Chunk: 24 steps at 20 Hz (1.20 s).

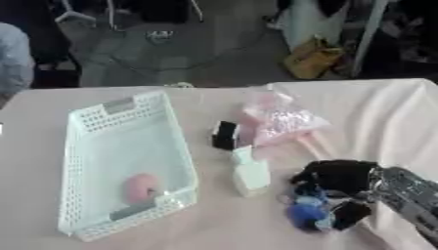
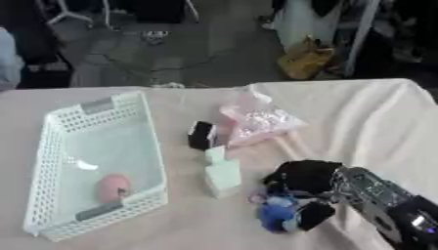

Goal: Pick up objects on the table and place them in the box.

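A pale mint basket point(image 1: 90, 146) lies on the left of the table, with a pink rounded thing point(image 1: 140, 187) inside near its front end. To its right are a small black box point(image 1: 225, 135), a pale green bottle point(image 1: 249, 174) and a clear bag with pink contents point(image 1: 280, 122). My right hand point(image 1: 335, 181) comes in from the lower right. Its fingers are open around a blue plush thing point(image 1: 304, 211) that rests at table level. My left hand shows in no view.
A pinkish cloth covers the table point(image 1: 368, 112). Folds in the cloth run from the pink bag toward my right hand. Beyond the far table edge are dark floor, a yellow bag point(image 1: 311, 59) and a person's sleeve point(image 1: 13, 56) at the left.
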Each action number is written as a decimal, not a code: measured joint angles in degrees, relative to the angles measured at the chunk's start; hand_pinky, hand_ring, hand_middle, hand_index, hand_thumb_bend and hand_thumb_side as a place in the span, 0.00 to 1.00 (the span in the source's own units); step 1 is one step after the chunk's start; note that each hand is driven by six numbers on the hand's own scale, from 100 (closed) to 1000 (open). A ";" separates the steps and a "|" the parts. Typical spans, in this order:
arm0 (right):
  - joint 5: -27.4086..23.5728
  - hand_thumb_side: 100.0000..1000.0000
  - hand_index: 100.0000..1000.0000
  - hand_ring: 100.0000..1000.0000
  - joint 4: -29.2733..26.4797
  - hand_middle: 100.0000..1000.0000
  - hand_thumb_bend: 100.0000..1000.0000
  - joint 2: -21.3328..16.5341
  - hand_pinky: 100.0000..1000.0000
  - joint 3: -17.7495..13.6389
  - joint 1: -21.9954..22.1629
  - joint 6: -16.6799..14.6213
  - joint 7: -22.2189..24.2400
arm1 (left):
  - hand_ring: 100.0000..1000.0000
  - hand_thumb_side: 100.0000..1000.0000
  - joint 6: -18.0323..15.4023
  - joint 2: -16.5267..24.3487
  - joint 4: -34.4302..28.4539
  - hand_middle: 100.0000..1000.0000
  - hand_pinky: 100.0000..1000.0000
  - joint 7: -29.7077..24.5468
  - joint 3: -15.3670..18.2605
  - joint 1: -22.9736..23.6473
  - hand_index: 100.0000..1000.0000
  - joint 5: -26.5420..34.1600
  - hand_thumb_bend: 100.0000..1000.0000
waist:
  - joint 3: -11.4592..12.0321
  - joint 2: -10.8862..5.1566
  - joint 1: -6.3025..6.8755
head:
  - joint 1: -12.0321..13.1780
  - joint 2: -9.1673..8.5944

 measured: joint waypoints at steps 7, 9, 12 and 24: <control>-1.66 0.86 0.91 0.82 0.41 0.89 0.44 0.57 0.80 -0.54 -0.39 1.03 0.20 | 0.99 0.96 -0.05 -0.01 0.00 0.90 0.83 0.08 0.14 -0.24 0.97 0.02 0.00 | 0.19 0.22 0.20 | -0.07 -0.23; -1.66 0.84 0.91 0.78 0.41 0.88 0.44 0.66 0.76 -0.56 -0.57 1.41 0.02 | 0.99 0.96 -0.06 -0.01 0.00 0.90 0.83 0.09 0.17 -0.42 0.97 0.02 0.00 | 0.27 0.22 0.20 | -0.09 -0.23; -1.51 0.82 0.89 0.68 0.40 0.85 0.40 0.96 0.68 -0.63 -0.59 1.95 -0.50 | 0.99 0.96 -0.09 -0.01 0.00 0.90 0.83 0.12 0.28 -0.47 0.96 0.02 0.00 | 0.28 0.22 0.20 | -0.09 -0.23; 1.15 0.53 0.58 0.21 0.38 0.40 0.12 1.32 0.00 -0.85 0.66 3.06 -8.49 | 0.99 0.96 -0.03 -0.02 0.00 0.90 0.83 0.67 0.55 -0.47 0.96 0.00 0.00 | 0.02 0.22 0.48 | -0.04 -0.09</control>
